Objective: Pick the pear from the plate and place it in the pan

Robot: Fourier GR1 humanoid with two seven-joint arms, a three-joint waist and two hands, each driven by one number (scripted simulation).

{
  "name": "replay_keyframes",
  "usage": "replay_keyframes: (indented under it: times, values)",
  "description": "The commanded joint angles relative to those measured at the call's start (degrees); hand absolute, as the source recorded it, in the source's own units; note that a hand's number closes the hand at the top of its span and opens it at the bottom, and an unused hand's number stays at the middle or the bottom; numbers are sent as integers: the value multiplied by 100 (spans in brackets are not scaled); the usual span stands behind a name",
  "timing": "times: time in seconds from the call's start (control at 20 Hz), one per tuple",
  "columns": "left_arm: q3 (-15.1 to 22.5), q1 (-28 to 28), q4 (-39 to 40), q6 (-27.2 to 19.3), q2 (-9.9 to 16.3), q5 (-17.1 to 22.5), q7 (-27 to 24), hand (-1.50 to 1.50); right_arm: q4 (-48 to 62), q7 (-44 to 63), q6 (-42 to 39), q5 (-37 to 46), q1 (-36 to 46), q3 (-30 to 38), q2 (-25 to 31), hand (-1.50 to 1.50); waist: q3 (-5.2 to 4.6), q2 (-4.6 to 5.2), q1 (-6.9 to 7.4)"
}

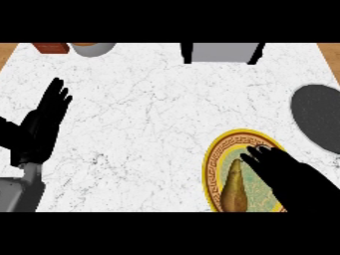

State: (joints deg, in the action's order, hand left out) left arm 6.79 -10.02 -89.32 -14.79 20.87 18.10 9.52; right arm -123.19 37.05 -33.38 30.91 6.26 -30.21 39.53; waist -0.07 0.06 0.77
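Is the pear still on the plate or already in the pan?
On the plate. The pear lies beside the right hand; the pan holds nothing.

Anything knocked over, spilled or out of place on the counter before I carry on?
Nothing stands out. The pear lies on the plate, with the right robot hand over the plate beside it. The pan sits flat further right. The left robot hand rests open at the left.
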Motion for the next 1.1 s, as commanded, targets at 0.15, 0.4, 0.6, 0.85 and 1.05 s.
replay_keyframes:
  times: [0.15, 0.4, 0.6, 0.85, 1.05]
  values:
    - [-198, 18, -137, 98, -11, -21, 176, 0, -376, 1189, -764, 952, 254, -877, -547, -150, 3, -14, -75]
    - [-195, 231, -192, 144, -257, -310, 92, 0, -65, 881, -924, 1284, 339, -635, -902, -150, 6, -10, -71]
    - [-315, 79, -281, 164, -304, -397, 346, 0, -119, 1028, -1151, 1547, 340, -970, -1490, -150, 6, -12, -73]
    - [-578, 74, -233, 490, -156, -231, 291, 0, 651, 1096, -946, 2060, 287, -1210, -1784, -150, 7, -12, -71]
    - [-306, 236, -370, 239, -500, -558, 275, 0, 1429, 919, -517, 2608, 426, -1252, -1986, -150, 8, -10, -55]
